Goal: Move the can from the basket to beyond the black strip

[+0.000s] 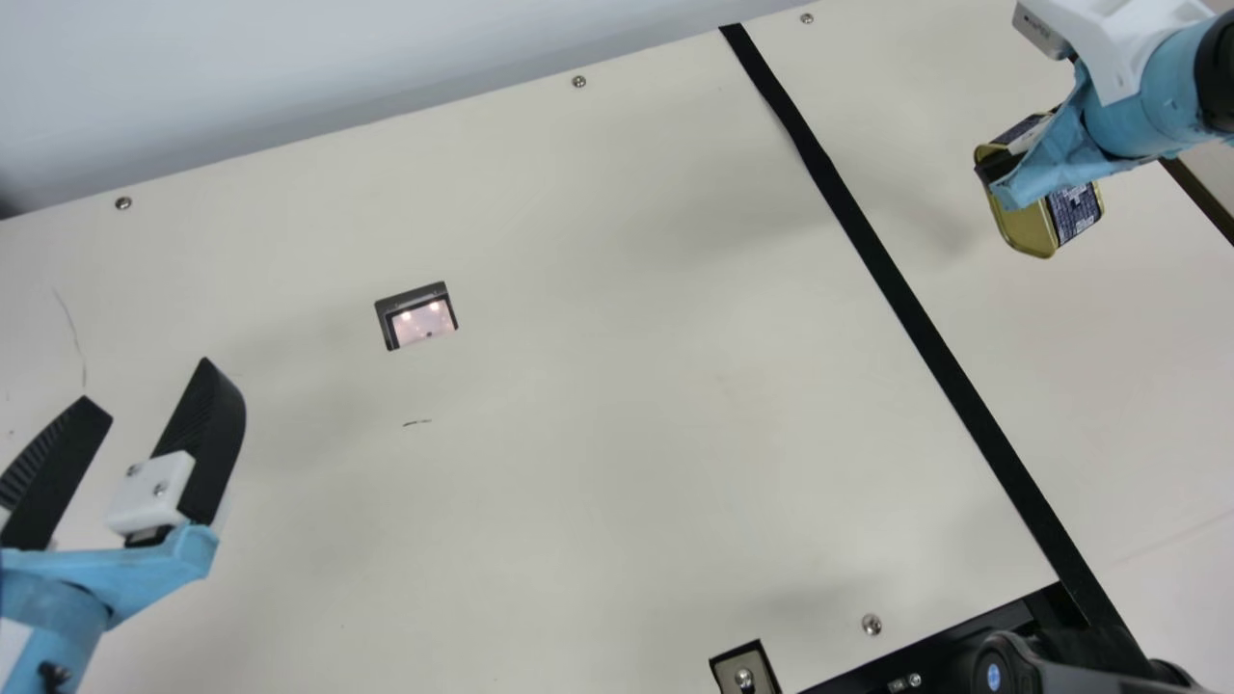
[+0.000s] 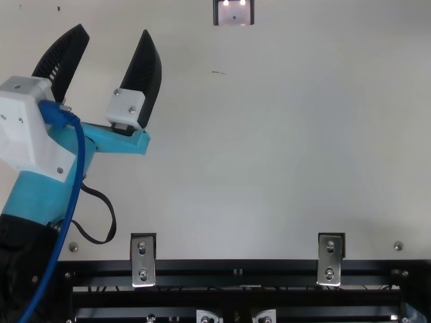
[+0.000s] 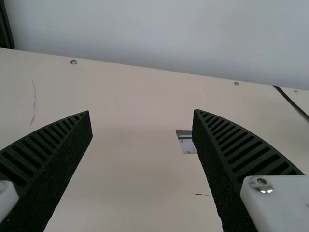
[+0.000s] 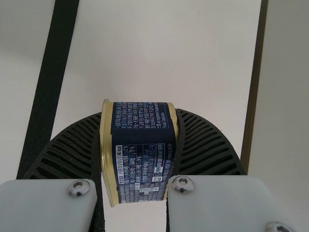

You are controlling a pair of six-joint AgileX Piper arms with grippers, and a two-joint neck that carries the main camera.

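My right gripper point(image 1: 1024, 166) is at the upper right of the main view, shut on the gold-and-navy can point(image 1: 1033, 226). The can hangs tilted above the table on the right side of the black strip point(image 1: 897, 280). In the right wrist view, the can point(image 4: 142, 154) is clamped between both ribbed fingers of the gripper point(image 4: 139, 114), with the black strip point(image 4: 55, 63) off to one side. My left gripper point(image 1: 145, 381) stands open and holds nothing, over the table's left part; it shows likewise in the top view point(image 2: 113, 30) and left wrist view, fingers of the gripper point(image 3: 142, 112) wide apart.
The cream table point(image 1: 627, 414) has a small dark-framed recessed panel point(image 1: 416, 316) in it and a few screws. A black rail with metal brackets point(image 2: 330, 259) runs along the near edge. A pale wall point(image 3: 159, 34) rises behind the far edge.
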